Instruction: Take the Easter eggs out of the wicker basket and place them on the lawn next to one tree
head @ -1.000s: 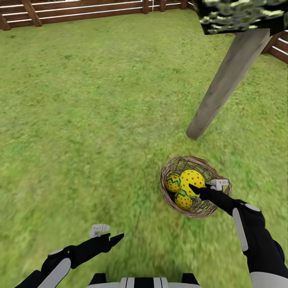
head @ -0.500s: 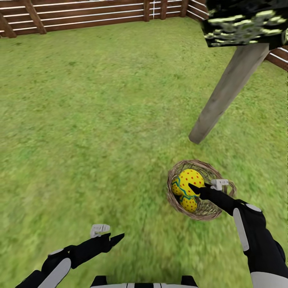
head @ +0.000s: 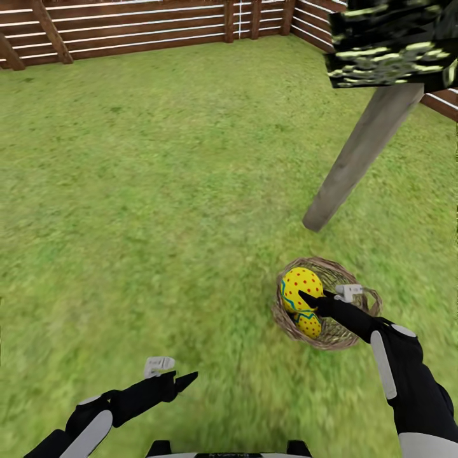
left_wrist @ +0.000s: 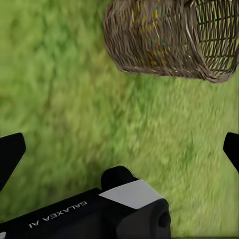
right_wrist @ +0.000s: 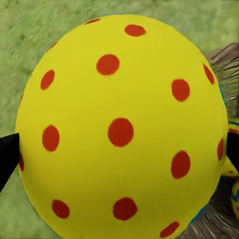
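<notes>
Easter egg [right_wrist: 122,129] between right jaws, above wicker basket [head: 356,334]

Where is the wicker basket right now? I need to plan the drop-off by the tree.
In the head view the wicker basket sits on the lawn at lower right, just short of the tree trunk, under the right gripper.

Lawn [head: 159,191] under wicker basket [head: 346,334], tree [head: 356,162].

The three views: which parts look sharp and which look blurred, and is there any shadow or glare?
Head view: fence and tree trunk are crisp, the lawn smears toward the bottom; no cast shadows, no glare. Left wrist view: grass is soft, the wicker basket slightly blurred. Right wrist view: the dotted Easter egg is sharp, evenly lit, between the right claw tips.
</notes>
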Tool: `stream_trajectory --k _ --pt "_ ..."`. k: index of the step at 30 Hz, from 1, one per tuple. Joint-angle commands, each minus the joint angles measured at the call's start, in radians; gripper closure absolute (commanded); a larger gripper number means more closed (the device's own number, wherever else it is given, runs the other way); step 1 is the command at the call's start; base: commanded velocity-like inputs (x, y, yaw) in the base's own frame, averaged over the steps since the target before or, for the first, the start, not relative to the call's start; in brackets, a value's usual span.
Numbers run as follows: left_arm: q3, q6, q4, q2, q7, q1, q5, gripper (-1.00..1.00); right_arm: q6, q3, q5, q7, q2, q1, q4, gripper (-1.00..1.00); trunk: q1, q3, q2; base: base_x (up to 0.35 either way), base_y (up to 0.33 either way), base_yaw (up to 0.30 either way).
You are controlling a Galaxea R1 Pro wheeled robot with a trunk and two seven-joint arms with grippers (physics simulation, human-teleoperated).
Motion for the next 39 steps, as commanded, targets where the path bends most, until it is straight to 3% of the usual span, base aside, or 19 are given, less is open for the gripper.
stream_trajectory --k 1,14,27,39 --pt "-0.001 0.004 -0.001 0.001 -0.001 0.000 0.008 -1.00 0.009 -0.001 -0.010 0.000 0.000 0.000 -0.001 1.00 -0.004 0.004 0.007 0.000 0.275 -0.138" --pt "-0.001 0.027 0.000 0.001 -0.001 0.000 0.008 -1.00 0.008 -0.001 -0.011 0.000 0.000 0.000 -0.001 1.00 -0.054 0.062 0.098 0.112 0.262 -0.195" --pt "0.000 0.027 0.000 0.003 -0.003 -0.001 0.009 -1.00 0.005 -0.001 -0.010 -0.002 0.000 0.000 -0.001 1.00 -0.054 0.079 0.098 0.168 0.179 -0.191" --pt "0.000 0.027 0.008 0.003 -0.002 -0.001 0.011 -1.00 -0.002 -0.001 -0.009 -0.009 0.001 0.000 -0.001 1.00 -0.054 0.098 0.098 0.207 0.222 -0.020"
